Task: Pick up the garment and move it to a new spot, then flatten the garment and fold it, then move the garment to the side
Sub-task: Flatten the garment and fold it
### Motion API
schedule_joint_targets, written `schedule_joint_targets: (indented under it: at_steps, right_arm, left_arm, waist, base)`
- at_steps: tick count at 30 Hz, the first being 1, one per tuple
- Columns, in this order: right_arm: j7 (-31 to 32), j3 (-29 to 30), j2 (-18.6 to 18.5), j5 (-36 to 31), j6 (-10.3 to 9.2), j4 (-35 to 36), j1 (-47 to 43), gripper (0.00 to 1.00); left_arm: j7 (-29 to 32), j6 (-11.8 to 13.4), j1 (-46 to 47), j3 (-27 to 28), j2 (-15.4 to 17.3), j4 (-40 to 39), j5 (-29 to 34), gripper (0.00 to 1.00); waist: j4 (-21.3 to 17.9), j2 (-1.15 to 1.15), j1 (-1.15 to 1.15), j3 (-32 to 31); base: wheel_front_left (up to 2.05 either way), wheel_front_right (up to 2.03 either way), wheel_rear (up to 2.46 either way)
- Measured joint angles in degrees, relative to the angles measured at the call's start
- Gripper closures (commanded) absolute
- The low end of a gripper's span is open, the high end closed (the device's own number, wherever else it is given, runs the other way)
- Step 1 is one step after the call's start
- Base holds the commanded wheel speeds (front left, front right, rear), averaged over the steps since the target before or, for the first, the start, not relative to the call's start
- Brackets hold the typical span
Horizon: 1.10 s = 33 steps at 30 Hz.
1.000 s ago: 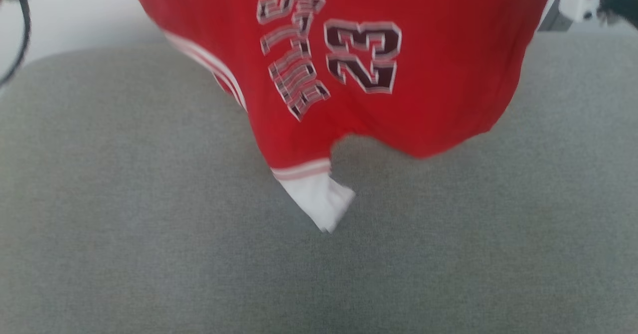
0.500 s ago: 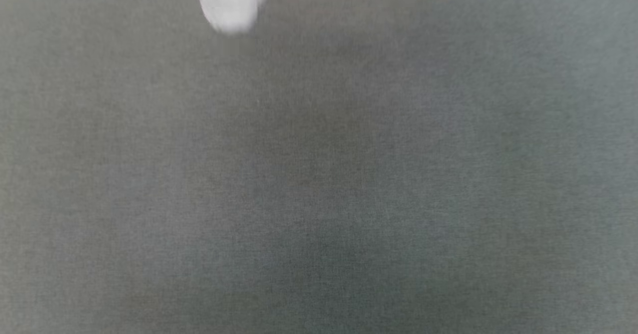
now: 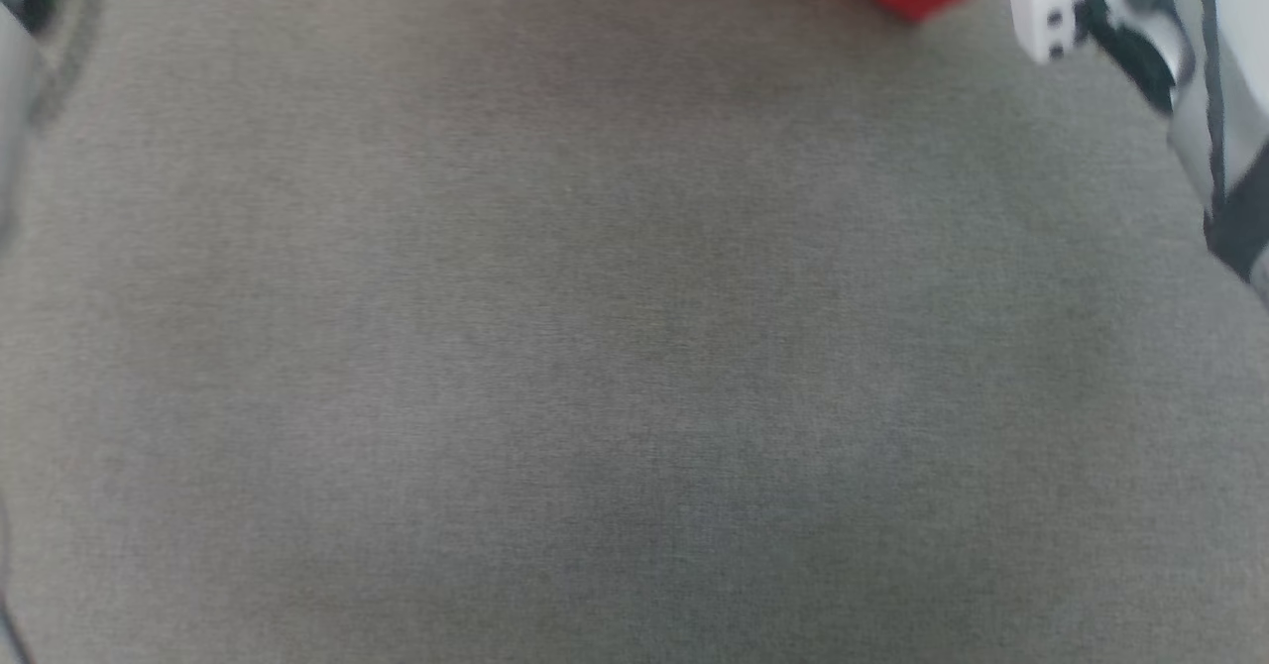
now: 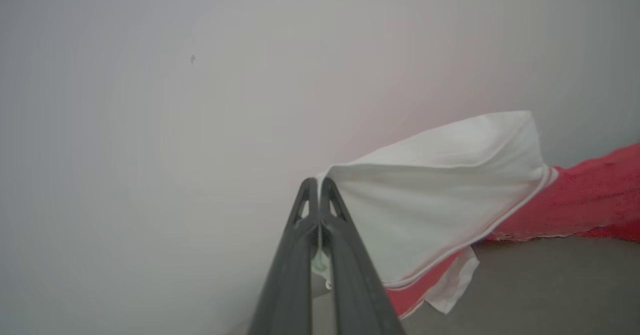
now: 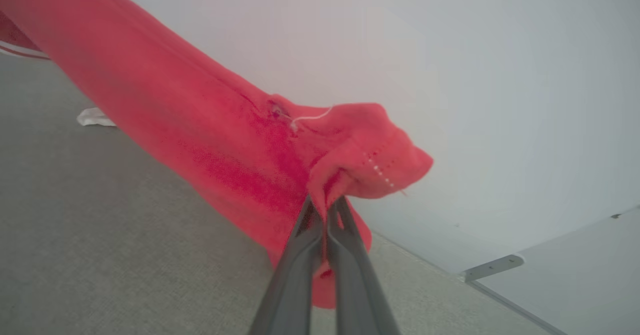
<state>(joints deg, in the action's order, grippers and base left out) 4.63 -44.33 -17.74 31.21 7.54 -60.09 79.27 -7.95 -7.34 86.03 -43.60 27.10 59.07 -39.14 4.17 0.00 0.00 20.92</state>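
Left gripper: the two long dark fingers are pressed together along their length, with their tips pinching a white fold of the garment.
Right gripper: the fingers are closed tip to tip, with a bunched red edge of the garment nipped between them.
Right arm: a pale wrist housing with a dark joint, blurred, at the upper right of the head view.
Left arm: a grey blurred sliver at the upper left edge of the head view.
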Motion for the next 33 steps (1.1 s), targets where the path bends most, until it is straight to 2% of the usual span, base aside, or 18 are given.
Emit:
schedule_joint_targets:
  at_steps: [5, 10, 14, 17, 23, 27, 33]
  right_arm:
    - [3.79, -5.26, -4.07, 7.98, -0.01, 7.22, -6.51, 1.0]
    - [7.53, -9.61, -9.21, 15.12, -0.01, 15.23, -12.32, 1.0]
    - [9.15, -12.07, -13.1, 19.16, -0.01, 21.2, -16.49, 1.0]
    - [9.78, -13.11, -15.84, 21.65, -0.01, 25.41, -19.43, 1.0]
    - [9.95, -13.88, -21.12, 25.15, -0.01, 32.12, -26.15, 1.0]
    - [9.83, -13.78, -24.29, 25.8, -0.02, 36.0, -30.16, 1.0]
    - [10.45, -13.35, -28.11, 26.66, -0.01, 41.95, -36.84, 1.0]
  left_arm:
    - [9.27, -0.07, -10.78, -5.79, 1.79, -8.1, -7.58, 1.0]
    - [18.36, -0.07, -18.96, -8.49, 7.15, -16.91, -15.45, 1.0]
    - [23.96, 0.47, -24.71, -9.37, 10.77, -23.36, -18.84, 1.0]
    - [27.08, 2.89, -29.31, -10.15, 13.73, -30.07, -20.53, 1.0]
    - [31.72, 10.74, -39.77, -11.13, 20.45, -45.8, -24.17, 1.0]
    - [32.53, 15.25, -46.02, -11.55, 24.38, -54.98, -25.98, 1.0]
    - [33.16, 21.83, -54.41, -13.16, 28.27, -65.33, -28.74, 1.0]
  waist:
    - [1.0, 0.0, 0.0, -1.56]
    - [1.74, 0.0, 0.0, -3.02]
    - [2.04, 0.0, 0.0, -3.88]
    - [2.08, 0.0, 0.0, -4.47]
    - [1.88, 0.0, 0.0, -5.46]
    - [1.56, 0.0, 0.0, -5.75]
    - [1.0, 0.0, 0.0, -6.89]
  base:
    - [0.0, 0.0, 0.0]
    - [0.0, 0.0, 0.0]
    - [0.0, 0.0, 0.0]
    - [0.0, 0.0, 0.0]
    - [0.0, 0.0, 0.0]
    - [0.0, 0.0, 0.0]
    - [0.0, 0.0, 0.0]
